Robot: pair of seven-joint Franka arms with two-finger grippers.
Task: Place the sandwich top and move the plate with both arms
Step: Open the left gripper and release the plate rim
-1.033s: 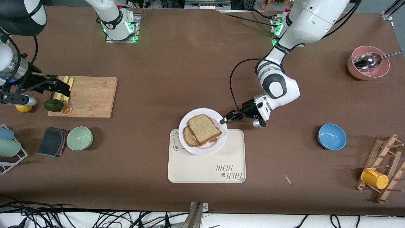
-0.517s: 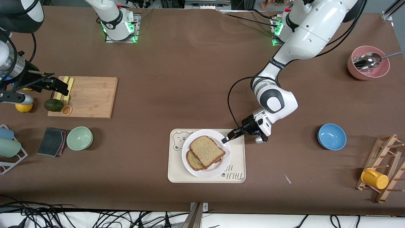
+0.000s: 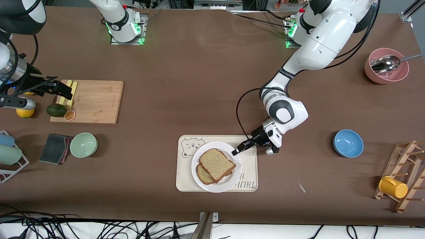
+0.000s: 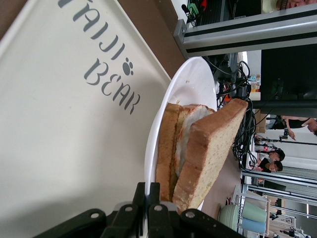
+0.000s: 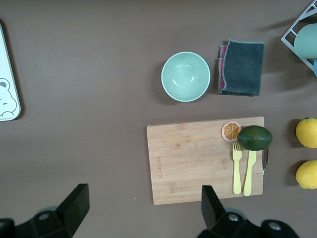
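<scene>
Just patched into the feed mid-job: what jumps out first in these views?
The left gripper is shut on the rim of the white plate, which sits over the cream bear-printed tray near the front camera, carrying a sandwich whose top slice lies skewed over the lower bread. The right gripper waits open above the wooden cutting board at the right arm's end of the table.

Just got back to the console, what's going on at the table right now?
The left gripper is shut on the rim of the plate, which sits over the bear-printed tray. The sandwich top already lies on the lower slice on that plate. The right gripper waits open above the cutting board, holding nothing.
</scene>
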